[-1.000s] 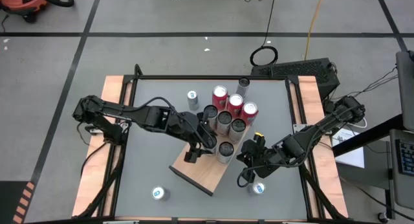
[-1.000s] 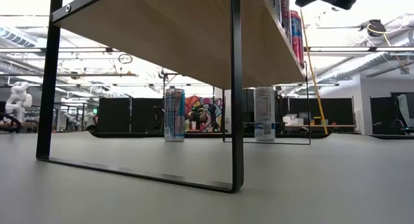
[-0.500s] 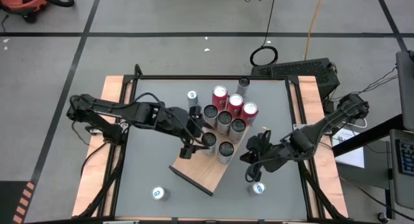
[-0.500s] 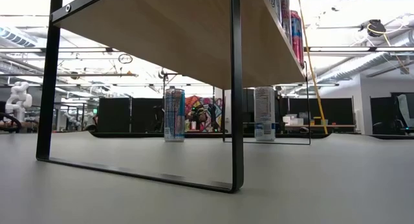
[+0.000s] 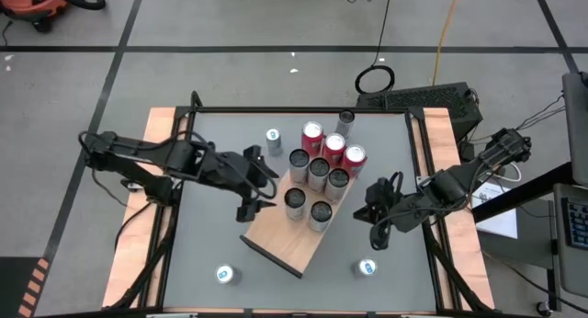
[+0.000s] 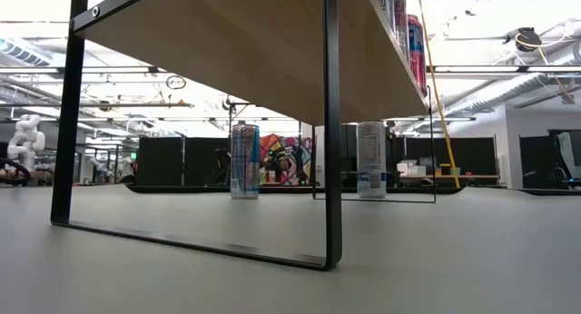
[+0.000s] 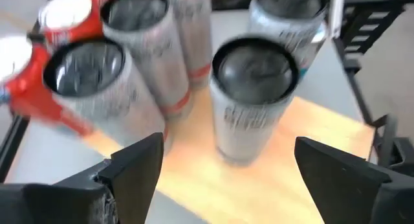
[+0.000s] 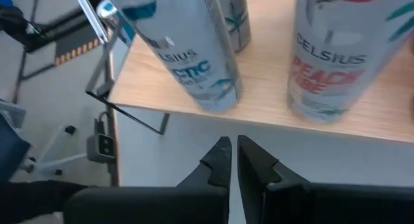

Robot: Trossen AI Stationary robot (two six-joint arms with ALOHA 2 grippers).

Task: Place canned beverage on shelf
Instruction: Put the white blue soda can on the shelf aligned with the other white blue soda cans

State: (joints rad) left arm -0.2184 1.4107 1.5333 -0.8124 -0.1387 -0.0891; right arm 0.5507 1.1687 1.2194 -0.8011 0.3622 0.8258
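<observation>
I count eight cans on the shelf (image 5: 287,243); four cans wait on the bench (image 5: 386,153) around it. Left gripper (image 5: 250,197) jaws wide, empty; right gripper (image 5: 375,217) jaws closed, empty.

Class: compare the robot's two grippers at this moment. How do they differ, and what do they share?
The left gripper has its fingers spread wide; the right gripper is shut. The left one sits off the shelf at its left edge, the right one off its right side. Both are empty and hold no can.
</observation>
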